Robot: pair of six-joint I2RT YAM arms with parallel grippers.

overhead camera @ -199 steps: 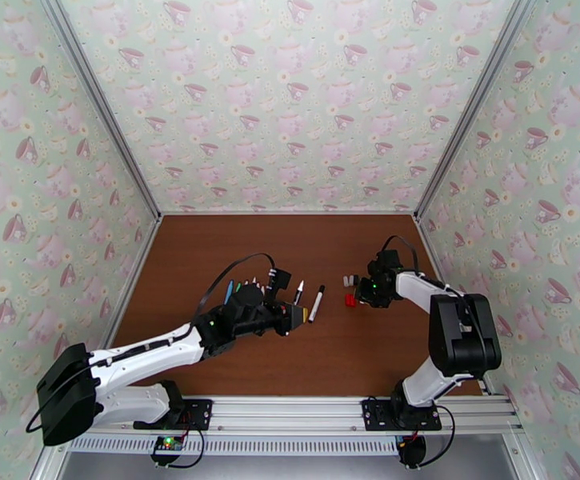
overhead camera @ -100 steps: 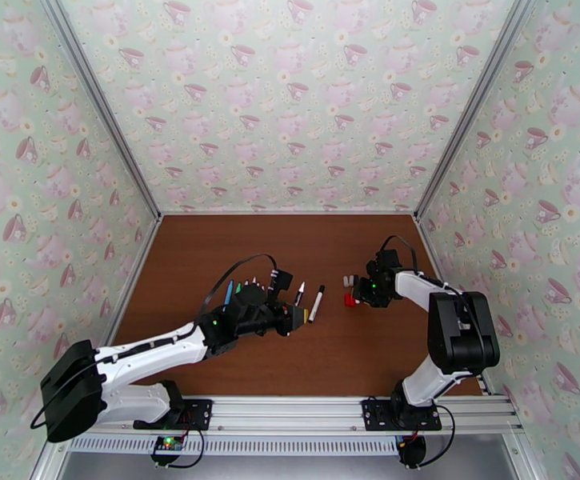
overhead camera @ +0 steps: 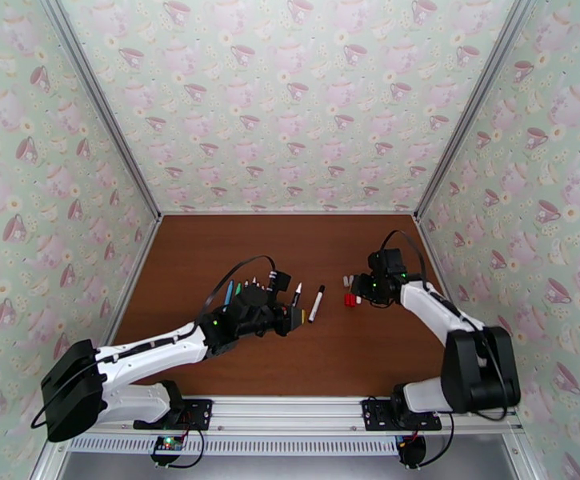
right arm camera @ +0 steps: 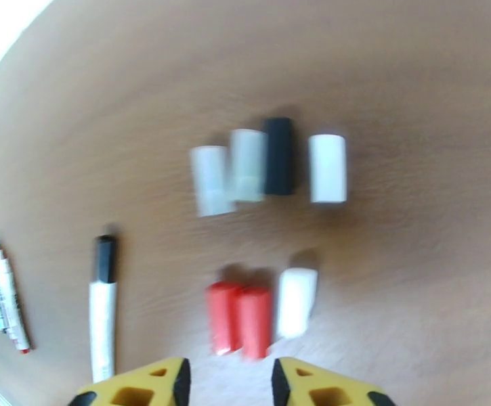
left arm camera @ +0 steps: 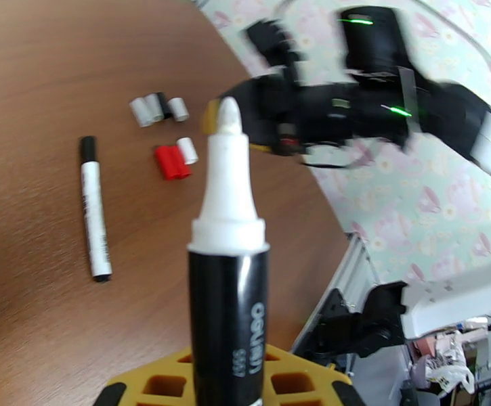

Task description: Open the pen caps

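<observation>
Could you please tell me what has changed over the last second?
The right arm's elbow swung back toward the near edge, and the right gripper opened above the red caps, nothing between its fingers; whether it released a cap is unclear. The left gripper stayed shut on the black marker; the capped pen lay still.

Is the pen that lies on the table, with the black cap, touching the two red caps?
Apart. In the left wrist view, bare brown table separates the pen from the red caps; the right wrist view shows the same gap.
</observation>
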